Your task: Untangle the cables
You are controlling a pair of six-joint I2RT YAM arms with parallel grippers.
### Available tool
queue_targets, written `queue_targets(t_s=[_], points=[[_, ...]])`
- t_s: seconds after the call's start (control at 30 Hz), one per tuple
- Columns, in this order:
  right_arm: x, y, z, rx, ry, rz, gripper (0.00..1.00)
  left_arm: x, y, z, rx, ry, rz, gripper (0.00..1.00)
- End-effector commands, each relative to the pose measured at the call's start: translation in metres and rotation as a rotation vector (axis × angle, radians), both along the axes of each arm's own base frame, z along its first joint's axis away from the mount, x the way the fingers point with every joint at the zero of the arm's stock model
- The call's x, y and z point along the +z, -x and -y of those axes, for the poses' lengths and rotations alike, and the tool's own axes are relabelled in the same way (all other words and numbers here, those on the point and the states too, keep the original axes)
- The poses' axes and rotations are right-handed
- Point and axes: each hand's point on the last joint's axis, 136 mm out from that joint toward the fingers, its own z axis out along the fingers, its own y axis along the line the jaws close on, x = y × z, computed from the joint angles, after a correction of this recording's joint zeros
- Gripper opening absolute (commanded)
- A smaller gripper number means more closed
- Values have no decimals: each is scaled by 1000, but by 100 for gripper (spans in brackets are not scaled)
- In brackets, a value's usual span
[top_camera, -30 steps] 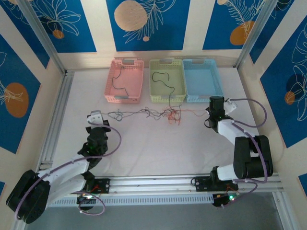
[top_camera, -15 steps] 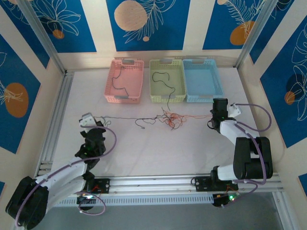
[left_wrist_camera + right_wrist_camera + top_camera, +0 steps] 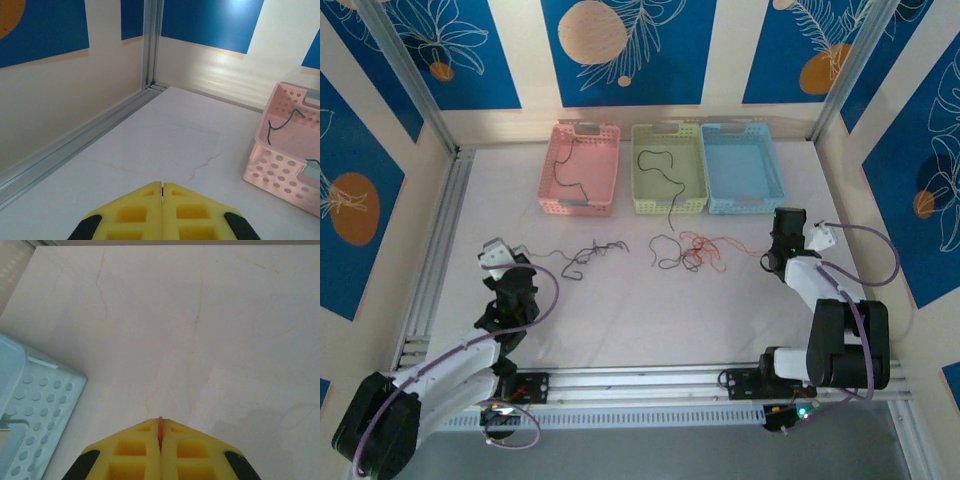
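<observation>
Orange-red cable (image 3: 160, 429) pinched in right pincer (image 3: 161, 421); left pincer (image 3: 162, 184) pressed together, dark cables (image 3: 586, 254) nearby.

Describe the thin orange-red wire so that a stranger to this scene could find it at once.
Find the light blue plastic basket, rightmost of three at the far edge of the white table. Just in front of its near-left corner, a thin orange-red wire lies in loose squiggles. The thin dark wires beside it are black or grey; it alone is brightly coloured.

- Left basket (image 3: 549, 172), middle basket (image 3: 668, 207) and right basket (image 3: 746, 207) stand abreast along the tabletop's (image 3: 620, 315) far edge.
- One cable (image 3: 559, 171) lies in the left basket, another cable (image 3: 655, 153) in the middle basket.
- Loose cables (image 3: 695, 250) lie mid-tabletop, before the baskets.
</observation>
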Motion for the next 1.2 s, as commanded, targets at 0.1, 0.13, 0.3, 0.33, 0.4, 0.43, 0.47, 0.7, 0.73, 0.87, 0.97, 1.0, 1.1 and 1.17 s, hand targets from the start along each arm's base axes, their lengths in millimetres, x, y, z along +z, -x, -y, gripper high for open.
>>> queue_targets(t_s=[0.1, 0.13, 0.3, 0.33, 0.4, 0.43, 0.47, 0.7, 0.73, 0.87, 0.97, 1.0, 1.1, 1.17], points=[[18, -22, -15, 150, 39, 103, 0, 0, -5, 3, -20, 4, -2, 0], [22, -30, -23, 209, 38, 128, 0, -1, -8, 8, -51, -1, -8, 0], [42, -60, -69, 490, 61, 201, 0, 0, -29, 52, -296, -2, -43, 0], [46, -65, -81, 555, 63, 218, 0, 1, -33, 68, -383, -4, -42, 0], [54, -75, -106, 685, 82, 242, 0, 4, -37, 95, -532, -3, -32, 0], [58, -79, -122, 753, 94, 250, 0, 6, -37, 107, -598, 3, -22, 0], [61, -82, -138, 821, 108, 256, 0, 8, -37, 120, -668, 4, -10, 0], [71, -88, -241, 1288, 21, 348, 10, 20, -14, 198, -1132, 19, 71, 0], [71, -88, -251, 1338, -10, 354, 14, 21, -10, 206, -1188, 23, 79, 0], [68, -79, -292, 1543, -88, 355, 26, 22, 3, 233, -1358, 38, 96, 0], [67, -70, -321, 1667, -79, 337, 33, 22, 10, 244, -1440, 40, 117, 0], [66, -67, -329, 1694, -72, 331, 36, 23, 12, 247, -1457, 43, 124, 0], [66, -59, -344, 1755, -52, 337, 45, 25, 15, 249, -1480, 43, 143, 0], [65, -55, -351, 1784, -49, 343, 49, 25, 17, 250, -1489, 44, 144, 0]])
